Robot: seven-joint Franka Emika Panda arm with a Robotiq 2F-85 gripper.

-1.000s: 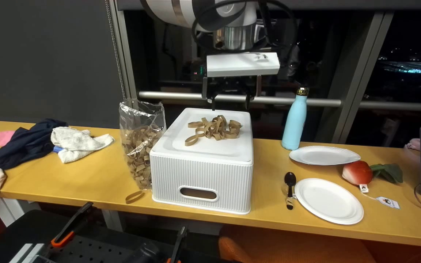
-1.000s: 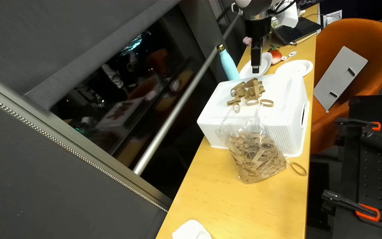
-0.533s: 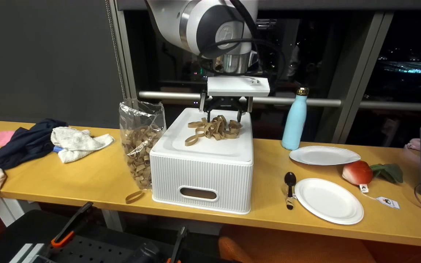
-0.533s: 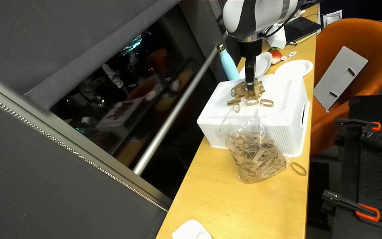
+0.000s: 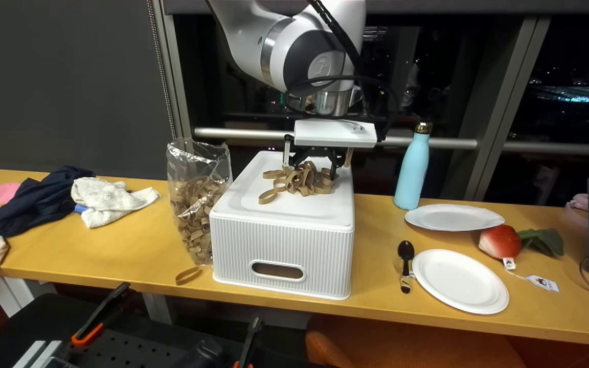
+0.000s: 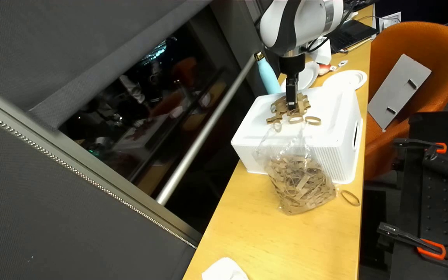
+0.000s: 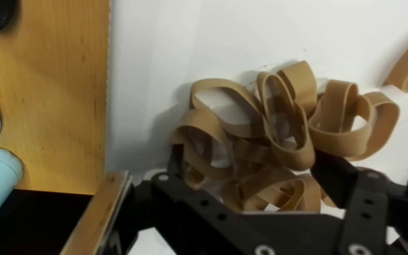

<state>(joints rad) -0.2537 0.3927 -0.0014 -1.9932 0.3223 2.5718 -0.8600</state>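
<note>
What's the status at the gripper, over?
Gripper open, astride some tan bands. Heap loose on white box, contact with gripper unclear. Nothing seen blocking; blue bottle stands off to one side.

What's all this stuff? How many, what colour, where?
Table: one, yellow, by window
Box: one, white, on table
Band pile: several, brown, on box
Bag of bands: one, clear, beside box
Loose band: one, brown, near bag
Bottle: one, light blue, on table
Plates: two, white, on table
Spoon: one, black, beside plate
Toy vegetable: one, mostly red, near plates
Cloths: several, mixed colours, table's end
Laptop: one, black, opposite end
Clamps: two, orange-black, by black board
Chair: at least one, orange, beside table
Panel: one, grey, on chair
Arm: one, white, above box
Gripper: one, black, jaws apart at band pile
</note>
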